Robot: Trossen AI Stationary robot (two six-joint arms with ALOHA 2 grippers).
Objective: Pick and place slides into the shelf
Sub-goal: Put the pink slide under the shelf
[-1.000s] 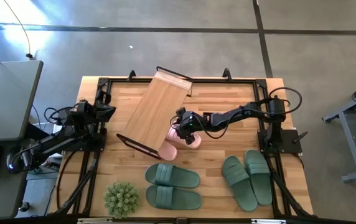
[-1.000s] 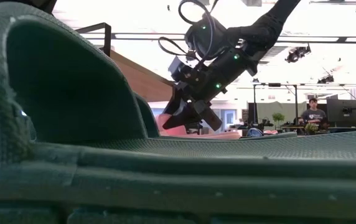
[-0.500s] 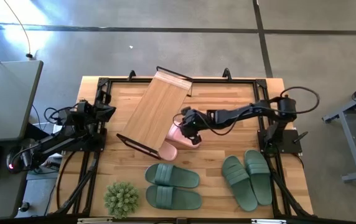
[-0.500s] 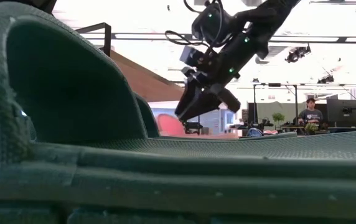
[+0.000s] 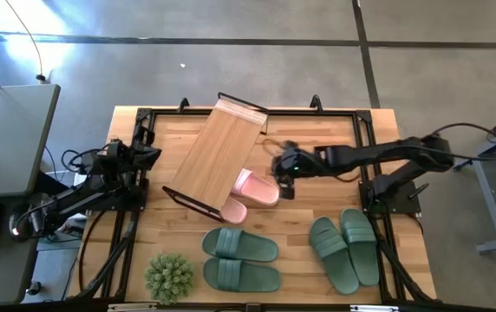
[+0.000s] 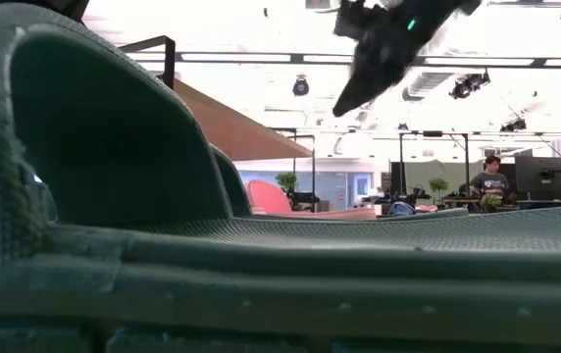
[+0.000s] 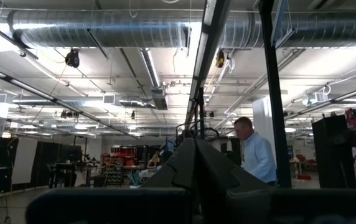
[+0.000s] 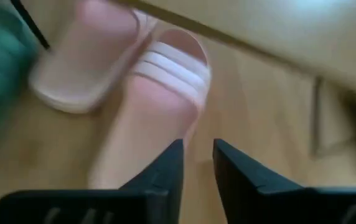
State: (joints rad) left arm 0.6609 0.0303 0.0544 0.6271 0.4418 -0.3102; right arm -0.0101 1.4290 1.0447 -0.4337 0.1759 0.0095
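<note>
Right gripper [image 5: 284, 185] withdrawn from pink slides [image 8: 159, 93].

The wooden table [image 5: 317, 130] had the shelf [image 5: 215, 153], pink slides [image 5: 250, 192], four green slides [image 5: 241, 260] and a spiky plant ball [image 5: 169, 277] on it.

Both arms are dark, pretty much all-black segmented builds with chunky joints and black cables looping off them. The right arm [image 5: 378, 156] is slim with a boxy wrist. Its end effector [image 8: 195, 163] has two matte black angular fingers [image 8: 165, 168]. The left arm [image 5: 92, 186] looks just as black, with cable bundles near its base.
</note>
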